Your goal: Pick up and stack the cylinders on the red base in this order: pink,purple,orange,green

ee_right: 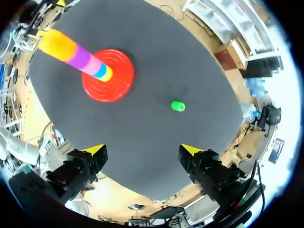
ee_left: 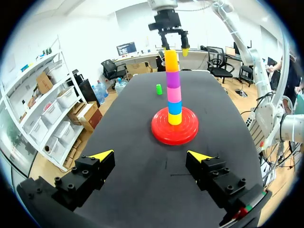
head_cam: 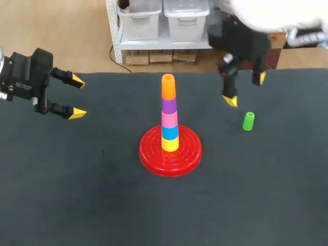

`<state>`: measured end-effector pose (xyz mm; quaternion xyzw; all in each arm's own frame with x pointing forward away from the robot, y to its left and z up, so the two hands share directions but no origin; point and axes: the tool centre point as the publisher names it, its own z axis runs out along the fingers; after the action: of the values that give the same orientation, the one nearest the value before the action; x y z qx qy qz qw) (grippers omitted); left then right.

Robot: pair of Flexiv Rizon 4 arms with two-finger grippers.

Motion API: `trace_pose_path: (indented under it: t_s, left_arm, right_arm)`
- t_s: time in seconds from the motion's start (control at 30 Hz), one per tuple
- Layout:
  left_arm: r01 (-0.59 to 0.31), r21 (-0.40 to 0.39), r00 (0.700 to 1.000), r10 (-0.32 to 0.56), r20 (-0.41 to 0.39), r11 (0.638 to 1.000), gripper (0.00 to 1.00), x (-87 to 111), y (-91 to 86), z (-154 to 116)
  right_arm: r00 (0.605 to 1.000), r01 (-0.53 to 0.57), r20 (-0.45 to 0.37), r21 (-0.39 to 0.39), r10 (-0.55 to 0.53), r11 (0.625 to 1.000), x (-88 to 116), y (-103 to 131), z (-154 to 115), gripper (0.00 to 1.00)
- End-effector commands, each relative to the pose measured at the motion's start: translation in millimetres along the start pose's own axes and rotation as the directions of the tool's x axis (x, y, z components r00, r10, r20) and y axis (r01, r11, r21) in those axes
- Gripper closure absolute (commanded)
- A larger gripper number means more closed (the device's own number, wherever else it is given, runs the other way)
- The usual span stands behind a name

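Lowering the released, empty right tool [head_cam: 246,89] squarely over the green cylinder [head_cam: 248,121], which stands on the worktop [head_cam: 77,195] just ahead of and below it, looks wisest; straddle it evenly, clench gently, then lift clear of the stack [head_cam: 169,110].

Dark grey table [head_cam: 77,205], blue cylinder [head_cam: 170,132] atop yellow cylinder [head_cam: 170,144]

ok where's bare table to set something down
Bare: the near strip of table in front of the red base, and between the base and left gripper. Tighter around the green cylinder near the right gripper.
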<state>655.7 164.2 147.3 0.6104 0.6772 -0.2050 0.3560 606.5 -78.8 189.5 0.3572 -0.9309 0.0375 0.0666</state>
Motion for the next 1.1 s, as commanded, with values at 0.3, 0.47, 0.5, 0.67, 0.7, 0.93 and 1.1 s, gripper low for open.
trace_pose_path:
  t_s: [0.3, 0.47, 0.5, 0.67, 0.7, 0.93, 1.1]
  left_arm:
    - [-0.002, -0.001, 1.000, 0.002, -0.001, 1.000, 0.00, 0.7, -0.3, 0.0]
    - [-0.002, -0.001, 1.000, 0.002, -0.001, 1.000, 0.00, 0.7, -0.3, 0.0]
    - [-0.002, -0.001, 1.000, 0.002, -0.001, 1.000, 0.00, 0.7, -0.3, 0.0]
    - [-0.002, -0.001, 1.000, 0.002, -0.001, 1.000, 0.00, 0.7, -0.3, 0.0]
    - [-0.002, -0.001, 1.000, 0.002, -0.001, 1.000, 0.00, 0.7, -0.3, 0.0]
    - [-0.002, -0.001, 1.000, 0.002, -0.001, 1.000, 0.00, 0.7, -0.3, 0.0]
    - [-0.002, -0.001, 1.000, 0.002, -0.001, 1.000, 0.00, 0.7, -0.3, 0.0]
  right_arm:
    - [0.930, 0.069, 0.355, 0.073, -0.091, 0.995, -5.3, -22.5, 16.4, 0.00]
    - [0.930, 0.069, 0.355, 0.073, -0.091, 0.995, -5.3, -22.5, 16.4, 0.00]
    - [0.930, 0.069, 0.355, 0.073, -0.091, 0.995, -5.3, -22.5, 16.4, 0.00]
    - [0.930, 0.069, 0.355, 0.073, -0.091, 0.995, -5.3, -22.5, 16.4, 0.00]
    - [0.930, 0.069, 0.355, 0.073, -0.091, 0.995, -5.3, -22.5, 16.4, 0.00]
    - [0.921, -0.045, 0.389, 0.082, 0.009, 0.996, -10.4, -16.6, 35.7, 0.00]
    - [0.924, -0.192, 0.351, 0.072, 0.156, 0.979, -18.3, -41.6, 54.5, 0.00]
